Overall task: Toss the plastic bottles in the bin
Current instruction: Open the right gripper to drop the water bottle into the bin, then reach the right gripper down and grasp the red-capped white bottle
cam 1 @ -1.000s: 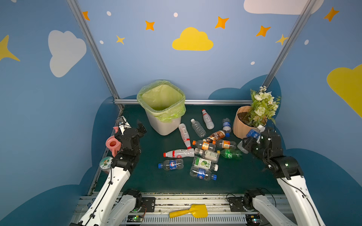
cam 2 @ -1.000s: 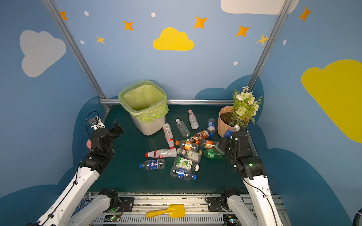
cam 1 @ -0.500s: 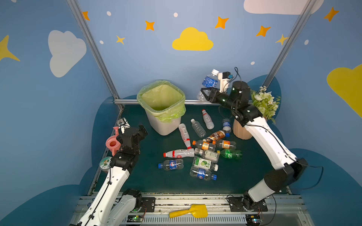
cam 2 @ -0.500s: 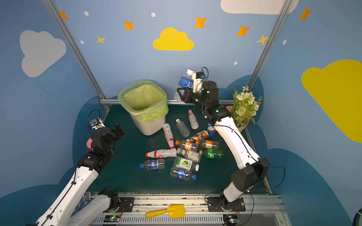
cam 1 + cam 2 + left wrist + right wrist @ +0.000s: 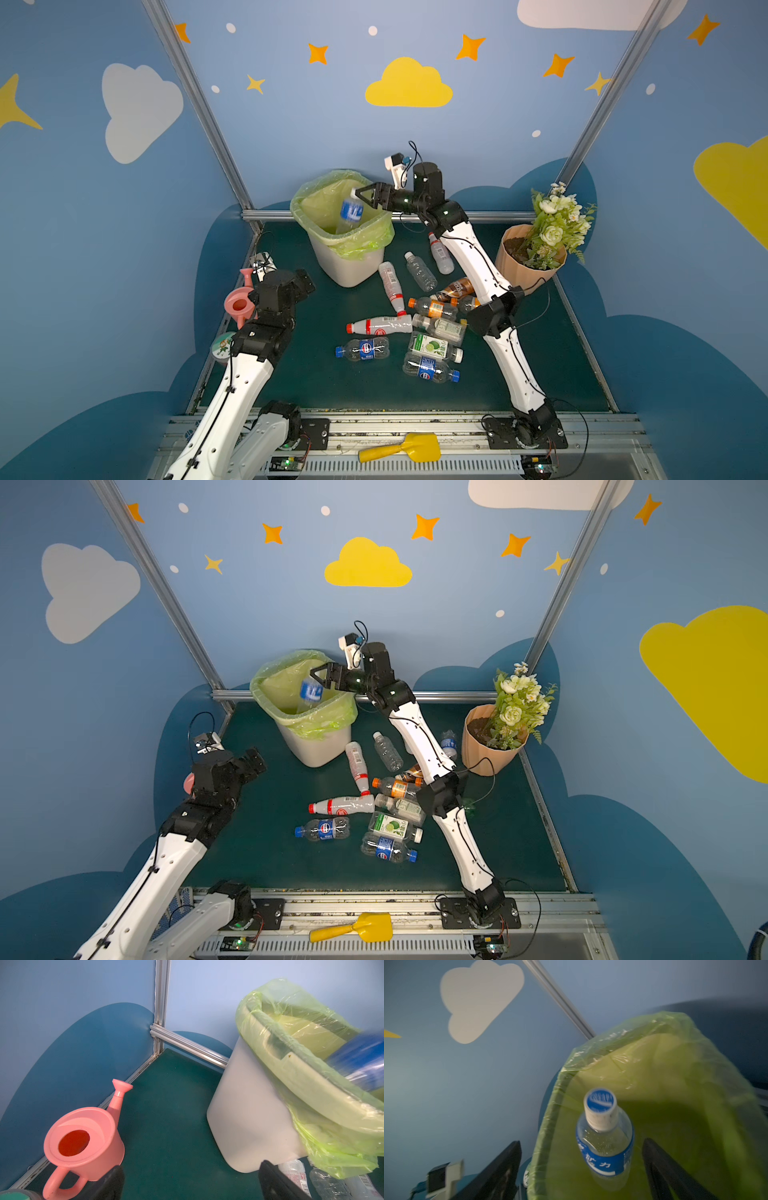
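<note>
Right jaws spread above the yellow-green-lined white plastic bin (image 5: 345, 266); the clear, blue-labelled plastic bottle (image 5: 351, 212) drops free inside its mouth. I'd lift straight up so nothing snags the liner. Left jaws spread, idle.

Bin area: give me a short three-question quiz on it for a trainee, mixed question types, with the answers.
1. True or false: the right gripper has its jaws clamped on the blue-labelled bottle.
2. Which thing stands closest to the left gripper? A) pink watering can B) flowerpot C) yellow scoop
3. What colour is the bag lining the bin?
Key: 1. False: the jaws are open and the bottle is loose in the bin's mouth. 2. A. 3. Yellow-green.
</note>
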